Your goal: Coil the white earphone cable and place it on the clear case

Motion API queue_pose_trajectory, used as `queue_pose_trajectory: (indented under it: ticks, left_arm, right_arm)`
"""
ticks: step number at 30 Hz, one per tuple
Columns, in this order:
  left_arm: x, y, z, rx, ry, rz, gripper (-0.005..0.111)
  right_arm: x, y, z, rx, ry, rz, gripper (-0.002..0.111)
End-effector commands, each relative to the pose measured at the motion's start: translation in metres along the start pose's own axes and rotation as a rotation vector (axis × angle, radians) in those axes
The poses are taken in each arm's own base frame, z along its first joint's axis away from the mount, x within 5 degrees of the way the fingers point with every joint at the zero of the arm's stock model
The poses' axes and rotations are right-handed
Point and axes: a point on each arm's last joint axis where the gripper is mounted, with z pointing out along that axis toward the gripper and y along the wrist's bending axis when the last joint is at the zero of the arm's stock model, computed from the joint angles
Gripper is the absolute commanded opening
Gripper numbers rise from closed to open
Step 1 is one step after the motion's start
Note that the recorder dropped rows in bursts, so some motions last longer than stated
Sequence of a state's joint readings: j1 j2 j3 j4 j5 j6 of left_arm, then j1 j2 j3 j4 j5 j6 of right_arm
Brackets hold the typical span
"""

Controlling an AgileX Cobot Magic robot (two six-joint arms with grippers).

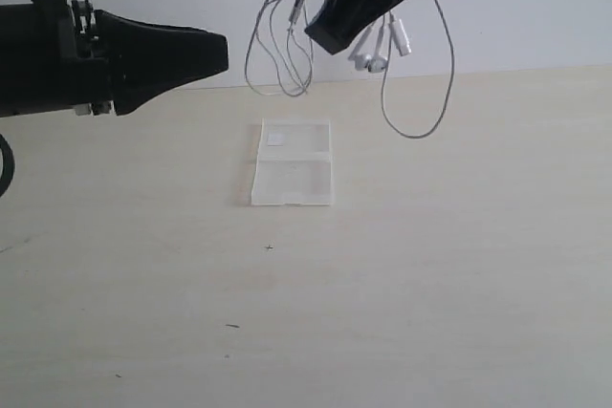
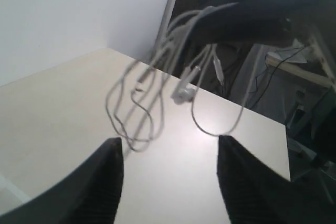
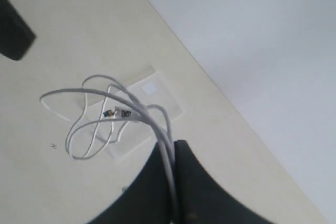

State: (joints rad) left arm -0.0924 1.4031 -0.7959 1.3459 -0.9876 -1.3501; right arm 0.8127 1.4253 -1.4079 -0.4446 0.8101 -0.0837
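The right gripper (image 1: 330,40) jaws pinch the white earphone cable (image 1: 366,53), loops hanging above the tabletop (image 1: 430,284). The left gripper (image 2: 169,142) jaws stand spread; the clear case (image 1: 292,179) edges lie unobstructed.

You are looking at one white earphone cable (image 1: 400,35), and it is showing two earbuds (image 1: 366,53) that you can count. You are seeing one clear case (image 1: 293,179), which is bearing one white label (image 1: 275,139). You are running two arms' worth of tooling: one left gripper (image 1: 222,53) and one right gripper (image 1: 330,37). You are working over one table (image 1: 459,265).
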Motion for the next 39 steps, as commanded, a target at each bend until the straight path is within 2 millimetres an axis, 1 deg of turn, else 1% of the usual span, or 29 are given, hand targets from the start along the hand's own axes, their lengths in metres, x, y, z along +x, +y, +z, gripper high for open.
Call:
queue_pose_trajectory:
  ticks: [1,2,3,4,5,6,7,8,9,10,11,13,14,15,17,18,19,22,25,31,34,39]
  left_arm:
    - [0.007,-0.004,-0.003,0.017,0.091,-0.018,0.053]
    - [0.01,-0.003,-0.003,0.007,0.131,-0.031,0.05]
    - [0.014,-0.003,-0.004,0.0,0.167,-0.048,0.044]
    - [0.018,-0.003,-0.004,-0.003,0.219,-0.073,0.028]
    - [0.021,-0.003,-0.005,-0.003,0.241,-0.082,0.017]
    - [0.028,-0.004,-0.006,0.0,0.26,-0.091,0.001]
    - [0.032,-0.004,-0.007,0.0,0.268,-0.102,0.0]
    - [0.04,-0.004,-0.008,-0.005,0.282,-0.121,0.0]
    - [0.048,-0.005,-0.01,-0.007,0.291,-0.126,0.0]
    - [0.059,-0.005,-0.012,-0.016,0.306,-0.123,0.0]
    - [0.072,-0.005,-0.015,-0.044,0.321,-0.154,0.0]
    - [0.09,-0.007,-0.021,-0.079,0.323,-0.188,0.0]
    - [0.095,-0.009,-0.024,-0.096,0.313,-0.192,0.0]
    - [0.102,-0.012,-0.029,-0.131,0.3,-0.191,0.0]
    - [0.108,-0.017,-0.04,-0.219,0.287,-0.172,0.0]
    - [0.109,-0.02,-0.046,-0.252,0.283,-0.156,0.0]
    - [0.111,-0.025,-0.051,-0.279,0.281,-0.141,0.0]
    - [0.114,-0.032,-0.058,-0.294,0.271,-0.126,0.0]
    - [0.115,-0.037,-0.061,-0.291,0.262,-0.14,0.0]
    - [0.118,-0.038,-0.062,-0.295,0.26,-0.19,0.0]
    - [0.118,-0.036,-0.063,-0.312,0.264,-0.188,0.0]
    - [0.119,-0.033,-0.064,-0.353,0.274,-0.183,0.0]
  right_arm:
    - [0.01,-0.011,0.009,0.056,0.088,0.022,0.0]
    - [0.013,-0.013,0.013,0.055,0.118,0.042,0.0]
    - [0.016,-0.013,0.017,0.046,0.136,0.063,0.0]
    - [0.02,-0.014,0.026,0.008,0.162,0.122,0.0]
    - [0.022,-0.014,0.03,-0.015,0.169,0.152,0.0]
    - [0.025,-0.013,0.042,-0.05,0.189,0.203,0.0]
    - [0.027,-0.013,0.048,-0.062,0.201,0.226,0.0]
    - [0.029,-0.014,0.063,-0.102,0.226,0.309,0.0]
    - [0.03,-0.014,0.072,-0.12,0.24,0.351,0.0]
    - [0.029,-0.019,0.09,-0.156,0.259,0.467,0.0]
    - [0.028,-0.024,0.106,-0.186,0.266,0.544,0.0]
    - [0.025,-0.034,0.134,-0.252,0.282,0.68,0.0]
    - [0.023,-0.04,0.145,-0.284,0.285,0.738,0.0]
    - [0.025,-0.044,0.163,-0.327,0.316,0.801,0.0]
    - [0.031,-0.059,0.188,-0.4,0.382,0.888,0.0]
    - [0.037,-0.062,0.202,-0.444,0.43,0.92,0.0]
    - [0.042,-0.07,0.215,-0.484,0.454,0.957,0.0]
    - [0.045,-0.084,0.235,-0.528,0.415,1.016,0.0]
    - [0.046,-0.095,0.25,-0.527,0.367,1.039,0.0]
    - [0.052,-0.091,0.279,-0.537,0.364,1.083,0.0]
    - [0.054,-0.086,0.284,-0.572,0.371,1.127,0.0]
    - [0.05,-0.087,0.281,-0.58,0.359,1.128,0.0]
